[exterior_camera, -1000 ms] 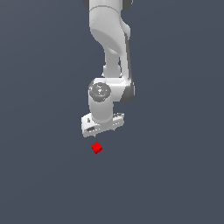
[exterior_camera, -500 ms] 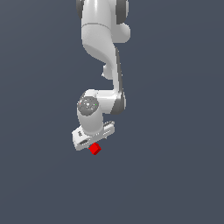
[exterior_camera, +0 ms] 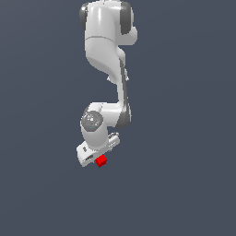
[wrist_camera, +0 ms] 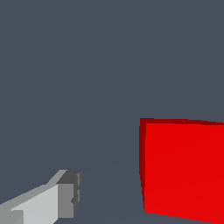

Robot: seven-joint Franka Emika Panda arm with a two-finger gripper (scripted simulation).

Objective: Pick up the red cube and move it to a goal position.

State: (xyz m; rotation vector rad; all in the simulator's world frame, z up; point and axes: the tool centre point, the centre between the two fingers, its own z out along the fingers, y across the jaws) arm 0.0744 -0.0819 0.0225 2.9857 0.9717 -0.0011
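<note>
While my arm (exterior_camera: pixel 108 55) hangs down from above, bent at the wrist, my gripper (exterior_camera: pixel 97 157) sits low over the flat grey ground (exterior_camera: pixel 184 184), and the cube (exterior_camera: pixel 101 161) shows as a small bright red block right at the gripper's underside. Seen from the exterior view, the cube peeks out just below the white gripper body, near the middle of it, so close that I cannot tell whether they touch or whether it lies on the ground beneath.

From my wrist view, the cube (wrist_camera: pixel 183 168) fills a large part of the picture, a plain red face with a darker edge along one side, cut off by the frame. One finger (wrist_camera: pixel 48 203) shows well apart from it, pale grey with a darker pad at its tip, with bare grey ground between the two. That finger is not touching the cube. The other finger is out of sight, so I cannot tell whether my jaws stand spread or pressed together, nor whether the cube lies between them or just beside them
</note>
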